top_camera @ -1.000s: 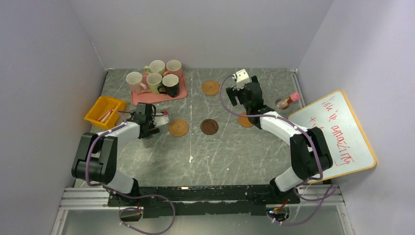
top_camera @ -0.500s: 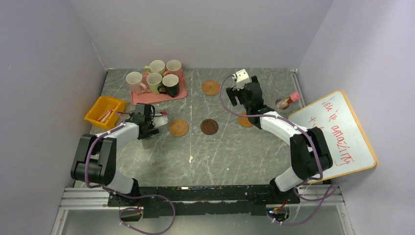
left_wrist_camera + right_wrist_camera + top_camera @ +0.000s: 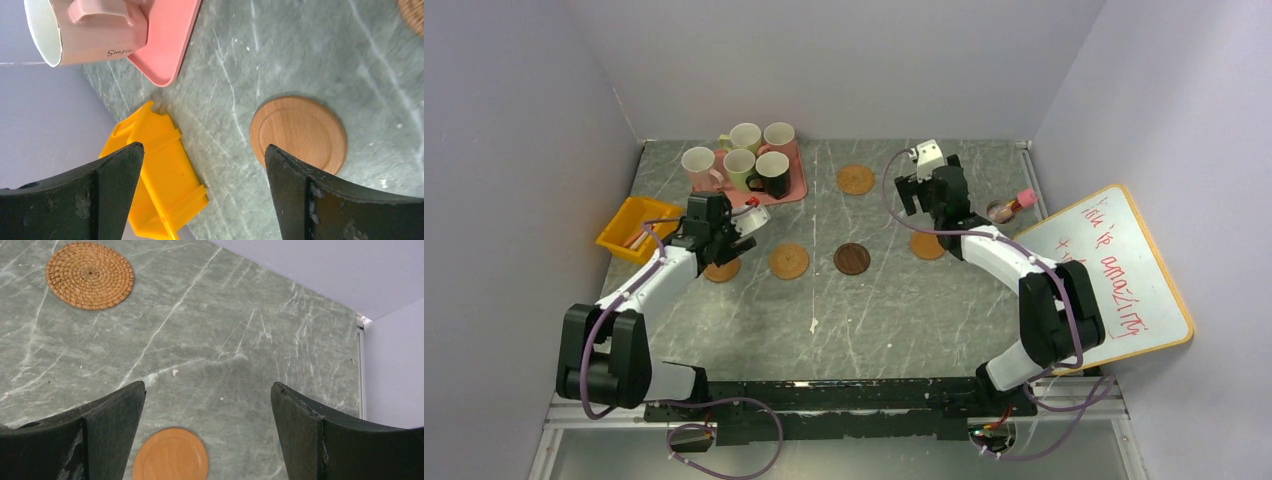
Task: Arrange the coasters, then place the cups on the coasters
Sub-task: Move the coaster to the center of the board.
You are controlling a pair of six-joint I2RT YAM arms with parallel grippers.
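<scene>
Five cups stand on the pink tray [image 3: 759,196] at the back left: two pink [image 3: 698,163], two yellow-green [image 3: 744,137] and one black [image 3: 773,172]. Coasters lie spread on the table: a woven one [image 3: 855,179] at the back, another woven one [image 3: 789,261], a dark brown one [image 3: 852,258], a smooth orange one [image 3: 927,245] and a smooth tan one [image 3: 721,270]. My left gripper [image 3: 721,246] hangs open and empty just above the tan coaster [image 3: 298,134], near the tray corner [image 3: 170,35]. Open and empty too, my right gripper [image 3: 914,192] hovers behind the orange coaster [image 3: 171,455].
A yellow bin [image 3: 636,228] with pens sits at the left wall, close to my left gripper [image 3: 204,147]. A small jar with a pink lid [image 3: 1009,207] and a leaning whiteboard [image 3: 1114,270] stand at the right. Walls close three sides.
My left gripper has lifted higher over the tan coaster, which now lies partly uncovered left of the woven one. My right gripper has shifted slightly right.
</scene>
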